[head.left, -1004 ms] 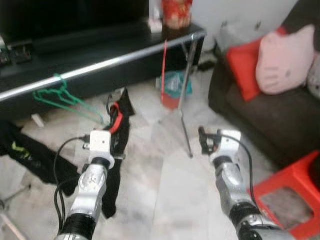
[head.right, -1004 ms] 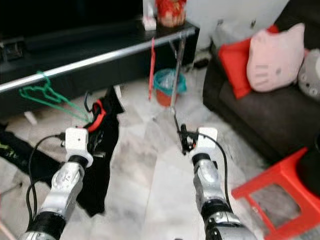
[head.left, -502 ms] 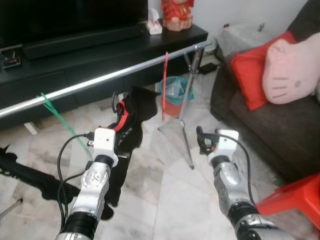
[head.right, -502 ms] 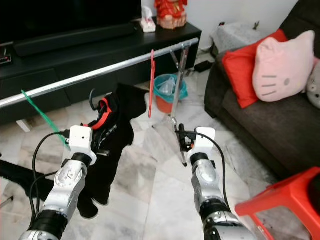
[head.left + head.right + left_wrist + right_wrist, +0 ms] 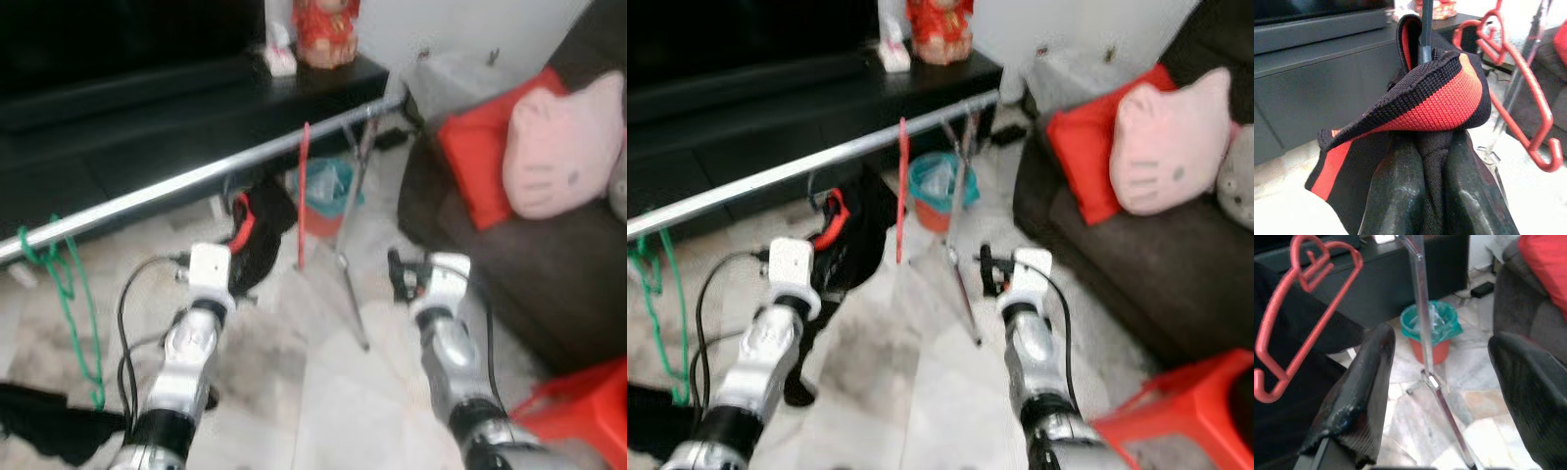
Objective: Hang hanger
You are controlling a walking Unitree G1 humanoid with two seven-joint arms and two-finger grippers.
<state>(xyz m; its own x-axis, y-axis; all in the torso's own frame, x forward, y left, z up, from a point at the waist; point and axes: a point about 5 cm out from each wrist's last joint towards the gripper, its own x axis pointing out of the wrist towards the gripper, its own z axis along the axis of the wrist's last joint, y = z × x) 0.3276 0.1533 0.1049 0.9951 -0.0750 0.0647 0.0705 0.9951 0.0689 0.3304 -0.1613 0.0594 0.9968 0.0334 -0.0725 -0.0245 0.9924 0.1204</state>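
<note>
Left wrist view: the left gripper [image 5: 1432, 196] has its jaws clenched on a black knit garment with a red stripe [image 5: 1442, 100], held up just below the long silver clothes rail [image 5: 196, 176]. The right gripper [image 5: 1444, 391] hovers with jaws spread, holding nothing. A thin red plastic hanger [image 5: 304, 196] hangs on the rail; behind it a red bin lined with a teal bag [image 5: 1432, 330] stands on the floor, contents unclear.

Over on the right, a dark sofa [image 5: 549, 245] carries a red cushion [image 5: 480, 157] and a pink cat-face pillow [image 5: 563, 147]. A red figurine [image 5: 321, 31] stands at the black TV cabinet's [image 5: 176, 108] right end. A red stool [image 5: 1185, 411] sits on the marble floor [image 5: 323, 392].
</note>
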